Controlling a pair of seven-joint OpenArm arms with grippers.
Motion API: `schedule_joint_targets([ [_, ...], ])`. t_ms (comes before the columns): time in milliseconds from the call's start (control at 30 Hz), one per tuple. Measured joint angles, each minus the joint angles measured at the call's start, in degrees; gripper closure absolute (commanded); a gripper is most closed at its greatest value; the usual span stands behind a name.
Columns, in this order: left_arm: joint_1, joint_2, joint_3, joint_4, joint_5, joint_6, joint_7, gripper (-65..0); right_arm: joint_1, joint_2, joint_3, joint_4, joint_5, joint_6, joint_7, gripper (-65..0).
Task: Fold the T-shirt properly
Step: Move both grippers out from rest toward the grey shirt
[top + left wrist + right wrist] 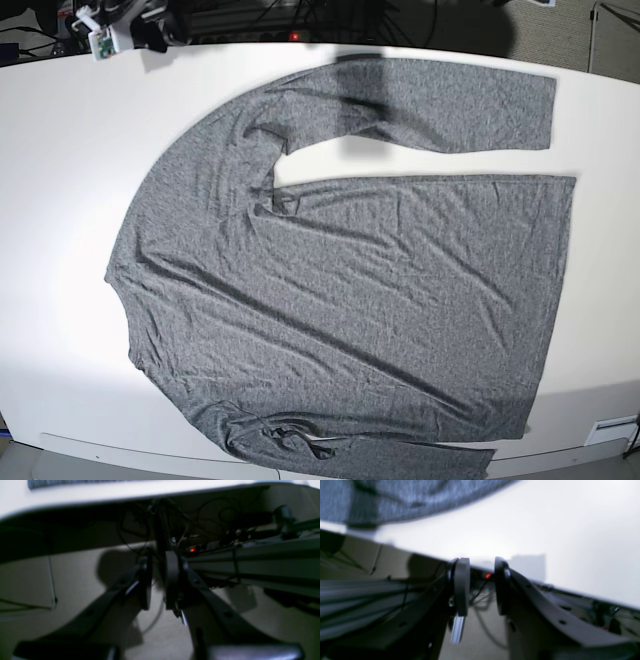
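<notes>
The left tool (pixel 158 582) hangs off the bench's edge, looking in under the white bench (pixel 75 495) at a tangle of dark cables (pixel 180 517), a small red light and an aluminium rail (pixel 262 562) over a beige floor (pixel 155 635). Its two pads stand a narrow way apart with nothing between them. The right tool (pixel 481 585) is posed much the same (low at the bench's rim, tipped so the white top fills the upper right of its view), its pads parted somewhat wider and likewise empty. Part of the right tool shows at the top left of the base view.

The T-shirt (pixel 350 290) lies spread flat across the bench, heather-grey, lightly wrinkled, its hem toward the right of the base view. One long sleeve runs along the far side, crossed by a dark shadow; the other trails along the near edge, bunched at the shoulder and partly over the rim. A corner of the cloth shows at the top left of the right wrist view. Beyond the far edge sit cables and equipment, too dark to make out.
</notes>
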Motion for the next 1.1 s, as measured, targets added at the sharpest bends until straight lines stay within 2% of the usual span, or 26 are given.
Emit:
schedule_joint_targets([
  [200,-1.2,0.0,-0.1,8.3,-0.1,-0.5,0.3,-8.8,6.8,-0.1,2.3,1.5,-0.2,0.0,0.2,-16.8],
  [333,-6.1,0.1,-0.1,9.2,-0.2,-0.5,-0.2,-8.8,14.9,-1.3,2.4,1.5,-0.2,0.0,2.4,-16.8],
  [567,-14.9,0.0,-0.1,9.2,0.1,-0.6,-0.1,-9.5,23.7,-1.5,2.4,1.5,-0.2,0.0,1.4,-16.8],
  [667,-19.8,0.1,-0.2,9.2,1.1,-0.6,0.0,-16.6,26.8,-1.5,2.4,1.5,-0.5,0.0,-0.9,-16.9],
  [767,-24.5,-0.2,-0.1,9.1,8.3,-0.9,0.1,-23.7,29.6,-1.5,2.4,1.5,-9.0,0.7,-2.1,-17.1],
  [800,-25.6,-0.7,0.0,9.1,9.4,-1.0,0.2,-24.6,30.2,-1.5,2.4,1.5,-11.9,1.3,-2.0,-19.6],
  [900,-27.3,-6.3,0.0,9.1,10.7,-0.9,-0.2,-25.6,31.5,-1.4,2.4,1.5,-19.8,6.7,-1.9,-29.4],
  [933,-27.6,-8.7,0.0,9.1,11.0,-0.8,0.0,-25.6,31.7,-1.4,2.4,1.5,-23.0,7.6,-1.8,-31.7],
  [1000,-27.8,-13.9,0.0,9.1,12.2,-0.9,-0.1,-25.6,31.7,-1.5,2.3,1.5,-27.9,8.3,-1.8,-32.7],
  [1100,-27.7,-22.5,0.4,9.1,17.3,-1.0,-1.1,-25.6,31.7,-1.5,2.3,1.5,-33.2,8.4,-1.7,-32.7],
])
